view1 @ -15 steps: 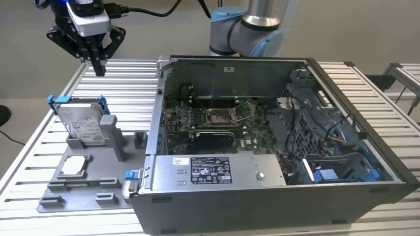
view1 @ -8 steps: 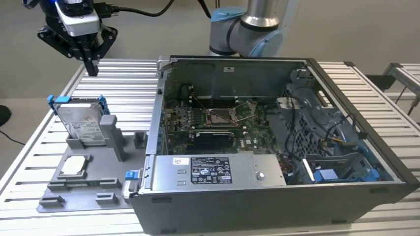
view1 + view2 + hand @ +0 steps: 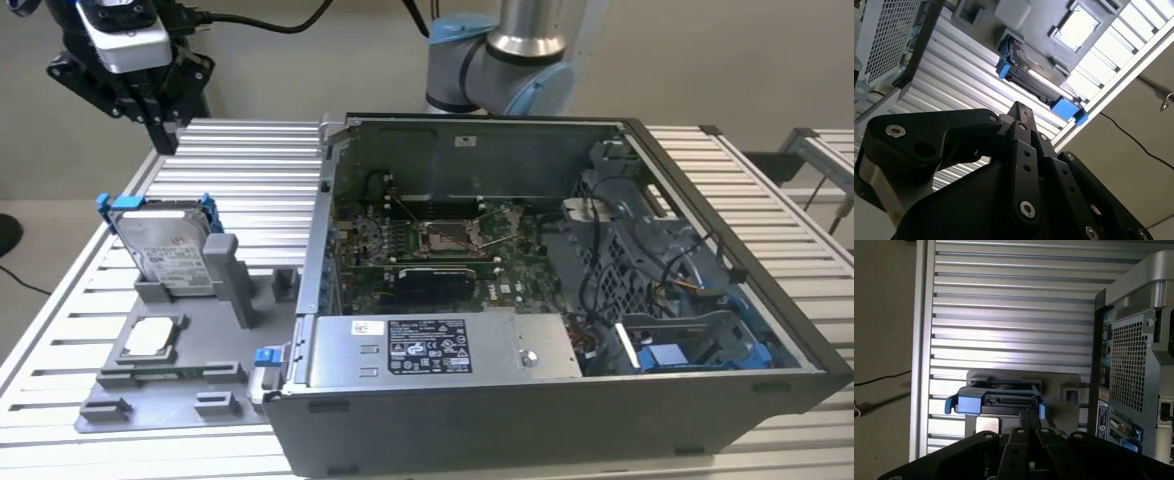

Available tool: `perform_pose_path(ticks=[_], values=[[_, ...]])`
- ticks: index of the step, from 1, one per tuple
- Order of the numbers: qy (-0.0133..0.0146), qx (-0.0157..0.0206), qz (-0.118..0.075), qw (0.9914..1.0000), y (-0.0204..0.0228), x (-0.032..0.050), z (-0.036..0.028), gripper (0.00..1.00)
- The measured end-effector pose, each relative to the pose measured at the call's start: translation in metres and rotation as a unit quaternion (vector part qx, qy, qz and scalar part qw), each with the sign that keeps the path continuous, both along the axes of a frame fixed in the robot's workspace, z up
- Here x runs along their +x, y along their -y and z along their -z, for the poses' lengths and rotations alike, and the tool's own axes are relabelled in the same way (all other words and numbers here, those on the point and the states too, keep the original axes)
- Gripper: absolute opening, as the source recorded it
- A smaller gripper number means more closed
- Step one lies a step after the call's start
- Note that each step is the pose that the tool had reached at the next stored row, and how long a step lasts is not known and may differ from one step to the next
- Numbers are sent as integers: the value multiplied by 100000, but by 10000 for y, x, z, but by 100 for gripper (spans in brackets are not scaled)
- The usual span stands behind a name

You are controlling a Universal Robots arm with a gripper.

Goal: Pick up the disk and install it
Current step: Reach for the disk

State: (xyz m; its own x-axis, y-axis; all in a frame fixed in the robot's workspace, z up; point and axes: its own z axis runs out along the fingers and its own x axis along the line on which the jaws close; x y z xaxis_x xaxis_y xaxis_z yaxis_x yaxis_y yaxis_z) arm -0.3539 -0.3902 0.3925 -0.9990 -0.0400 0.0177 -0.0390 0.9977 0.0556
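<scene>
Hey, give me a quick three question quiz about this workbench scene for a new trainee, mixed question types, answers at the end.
1. True or false: the end effector is gripping the disk.
2. Where is the disk? A, flat on the floor; B, upright in the grey holder; C, in a person's hand.
3. Fill in: the disk's plastic frame is ____.
Key: 1 false, 2 B, 3 blue.

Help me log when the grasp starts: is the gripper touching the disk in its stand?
Apart. In the exterior view the gripper hangs over the table, with bare slats showing between it and the disk standing in its grey holder.
</scene>
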Motion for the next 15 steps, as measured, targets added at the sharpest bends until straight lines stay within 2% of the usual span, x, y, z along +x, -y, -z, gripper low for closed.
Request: perform_pose_path(ticks=[8, 15], values=[[213, 4, -226, 100000, 0, -215, 0, 0], [423, -3, -318, 99999, 0, -434, 0, 0]])
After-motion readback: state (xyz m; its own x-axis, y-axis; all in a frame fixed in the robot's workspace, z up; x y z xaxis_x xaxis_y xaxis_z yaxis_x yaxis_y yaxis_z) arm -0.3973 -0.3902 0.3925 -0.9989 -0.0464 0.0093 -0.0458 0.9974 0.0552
